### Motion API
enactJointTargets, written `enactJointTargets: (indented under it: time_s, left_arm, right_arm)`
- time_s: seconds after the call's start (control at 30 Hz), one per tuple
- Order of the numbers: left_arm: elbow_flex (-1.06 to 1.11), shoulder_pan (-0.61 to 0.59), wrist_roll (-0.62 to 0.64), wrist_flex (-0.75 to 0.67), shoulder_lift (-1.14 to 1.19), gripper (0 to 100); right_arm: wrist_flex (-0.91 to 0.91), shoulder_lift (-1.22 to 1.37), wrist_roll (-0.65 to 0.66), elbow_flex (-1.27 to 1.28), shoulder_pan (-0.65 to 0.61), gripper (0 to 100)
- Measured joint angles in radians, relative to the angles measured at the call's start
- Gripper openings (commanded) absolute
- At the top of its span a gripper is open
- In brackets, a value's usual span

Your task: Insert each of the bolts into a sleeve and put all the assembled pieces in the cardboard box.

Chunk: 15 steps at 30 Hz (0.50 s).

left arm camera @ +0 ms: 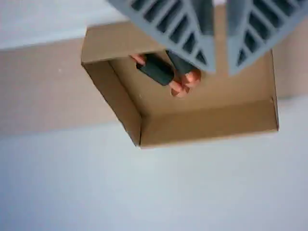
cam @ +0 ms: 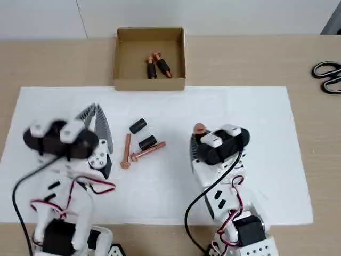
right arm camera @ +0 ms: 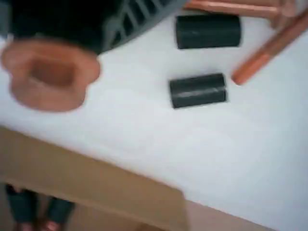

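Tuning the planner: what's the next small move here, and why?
Probably the right pincer should go over to the cardboard box: it grips a bolt already in a sleeve, and the assembled pieces go there.

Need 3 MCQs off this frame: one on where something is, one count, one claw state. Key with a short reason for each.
1. Where do the two assembled pieces lie?
A. on a plate
B. in the cardboard box
C. in a drawer

2. How many loose sleeves lie on the white paper?
A. one
B. two
C. four

3. The right claw is:
A. open and empty
B. shut on an empty sleeve
C. shut on a bolt in a sleeve

Key:
1 B: both lie on the box floor.
2 B: two black sleeves lie apart on the paper.
3 C: a copper head sticks out of its grip.
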Motion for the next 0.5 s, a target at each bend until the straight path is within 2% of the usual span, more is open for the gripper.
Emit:
enactJointTargets:
  time_s: [0.13,0.23,0.5]
  left_arm:
    - [0.183,-0.032,0.008,-0.137,-0.153,1]
    - [0.241,-0.095,0.011,-0.146,-0.209,1]
    - [0.247,-0.183,0.015,0.058,-0.21,1]
  right_arm:
    - [0.069,0.046,0.072,-0.02,0.02,0.5]
    - [0.106,0.127,0.118,-0.038,0.028,0.5]
    - [0.109,0.557,0.135,-0.405,0.025,0.5]
